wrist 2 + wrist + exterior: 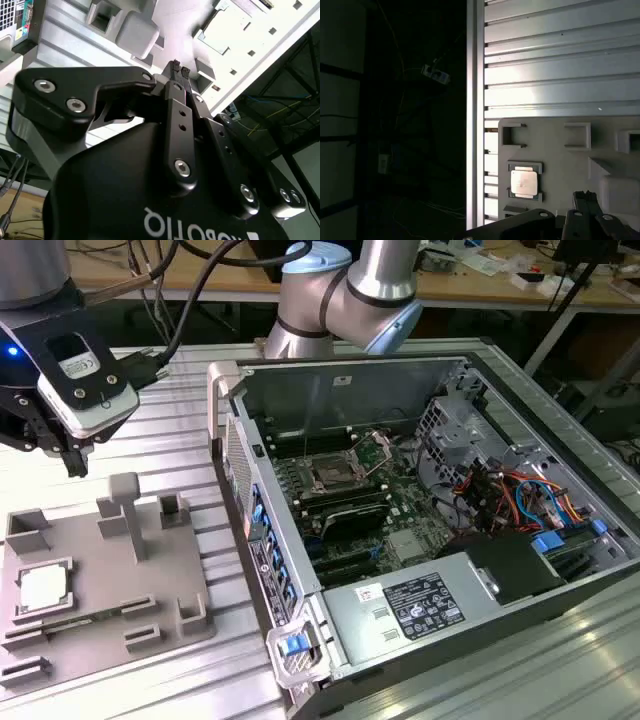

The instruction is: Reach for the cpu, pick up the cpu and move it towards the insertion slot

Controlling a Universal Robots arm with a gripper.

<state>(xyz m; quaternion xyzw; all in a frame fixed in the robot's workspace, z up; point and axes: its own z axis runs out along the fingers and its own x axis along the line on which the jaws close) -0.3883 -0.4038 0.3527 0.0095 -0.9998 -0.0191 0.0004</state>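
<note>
Jaws clenched empty, in open air by the fixture (105, 575) edge, apart from the cpu (43, 587)

Grey fixture (110, 562) beside open computer case (340, 390) (on ribbed table (170, 440)).

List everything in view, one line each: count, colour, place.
table: one, silver ribbed metal, under everything.
computer case: one, grey, open, on the table at the exterior view's right.
fixture: one, grey, on the table at the exterior view's left.
cpu: one, silvery-white, in a fixture recess.
memory stick: one, green, in the fixture beside the cpu.
insertion slot: one, shiny frame, dark centre, on the board inside the computer case.
cables: several, red and blue, inside the computer case.
arm: one, silver and blue, behind the computer case.
hand: one, black, above the fixture, shut, empty.
</note>
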